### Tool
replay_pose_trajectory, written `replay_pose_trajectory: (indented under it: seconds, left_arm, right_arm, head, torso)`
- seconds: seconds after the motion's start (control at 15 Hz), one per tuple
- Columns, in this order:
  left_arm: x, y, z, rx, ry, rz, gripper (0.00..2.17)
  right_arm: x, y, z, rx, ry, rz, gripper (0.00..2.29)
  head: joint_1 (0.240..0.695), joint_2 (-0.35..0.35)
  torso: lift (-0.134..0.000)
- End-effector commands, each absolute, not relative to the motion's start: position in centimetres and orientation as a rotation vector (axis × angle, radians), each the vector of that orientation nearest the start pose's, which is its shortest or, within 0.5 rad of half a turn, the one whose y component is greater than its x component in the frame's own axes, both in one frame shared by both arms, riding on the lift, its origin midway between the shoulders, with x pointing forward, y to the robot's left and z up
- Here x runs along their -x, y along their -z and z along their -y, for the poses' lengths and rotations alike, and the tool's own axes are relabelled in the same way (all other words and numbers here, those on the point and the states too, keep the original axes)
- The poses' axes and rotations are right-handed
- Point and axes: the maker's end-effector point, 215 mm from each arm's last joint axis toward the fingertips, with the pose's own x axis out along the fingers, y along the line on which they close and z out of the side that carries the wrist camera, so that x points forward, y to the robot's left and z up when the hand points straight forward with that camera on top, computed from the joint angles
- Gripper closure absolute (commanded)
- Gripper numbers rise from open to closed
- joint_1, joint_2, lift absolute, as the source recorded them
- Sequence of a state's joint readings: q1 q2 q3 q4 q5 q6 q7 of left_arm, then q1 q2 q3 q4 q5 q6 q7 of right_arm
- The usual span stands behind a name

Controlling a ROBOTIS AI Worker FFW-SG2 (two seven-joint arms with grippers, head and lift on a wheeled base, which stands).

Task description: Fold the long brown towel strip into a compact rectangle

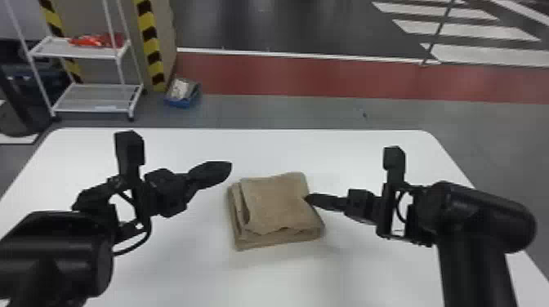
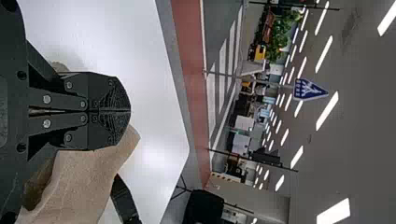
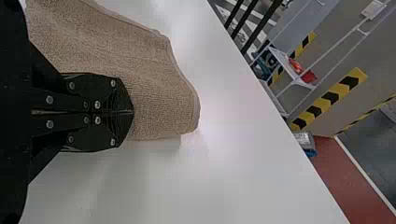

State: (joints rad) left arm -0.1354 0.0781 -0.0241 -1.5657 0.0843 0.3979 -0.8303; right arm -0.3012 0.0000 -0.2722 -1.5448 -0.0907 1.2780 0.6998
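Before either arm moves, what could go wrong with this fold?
The right gripper, jaws shut, is at or just over the right edge of the brown towel; contact is unclear, but a leftward swing could drag the top layer. The towel's left-side layers are stepped and slightly gaping, so a nudge might loosen them.

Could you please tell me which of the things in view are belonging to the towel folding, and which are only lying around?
For the job:
- brown towel, folded on the table
- white table
- left gripper
- right gripper

Only lying around:
- white rack, beyond the table
- red items on its upper shelf
- blue bin on the floor
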Motion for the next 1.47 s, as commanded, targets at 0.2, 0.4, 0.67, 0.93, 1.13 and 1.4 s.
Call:
replay_pose_trajectory:
  seconds: [0.2, 0.4, 0.67, 0.93, 1.13, 1.4]
  left_arm:
    - [-58.7, 37.3, -9.0, 0.073, 0.834, -0.286, 2.15]
    - [-60.3, 37.8, -5.9, 0.006, 0.898, -0.249, 2.15]
    - [-60.9, 38.5, -2.0, -0.174, 0.94, -0.188, 2.15]
    - [-61.5, 40.1, -0.6, -0.326, 0.956, -0.2, 2.15]
    - [-61.8, 41.8, -1.4, -0.439, 0.955, -0.239, 2.15]
    - [-60.6, 44.0, -2.3, -0.536, 1.008, -0.304, 2.15]
  right_arm:
    - [-52.2, 40.7, 18.9, -0.575, -0.482, -0.804, 2.21]
    - [-47.5, 41.5, 18.0, -0.624, -0.498, -0.902, 2.21]
    - [-44.3, 42.4, 16.4, -0.574, -0.515, -0.95, 2.21]
    - [-43.4, 42.8, 14.2, -0.532, -0.554, -0.977, 2.21]
    - [-44.3, 42.5, 14.1, -0.503, -0.548, -0.973, 2.21]
    - [-46.4, 42.7, 14.9, -0.496, -0.513, -0.988, 2.21]
  head:
    - [0.695, -0.079]
    - [0.695, -0.097]
    - [0.695, -0.127]
    - [0.695, -0.149]
    - [0.695, -0.141]
    - [0.695, -0.134]
  torso:
    - [-0.124]
    - [-0.124]
    - [-0.124]
    - [-0.124]
    - [-0.124]
    - [-0.124]
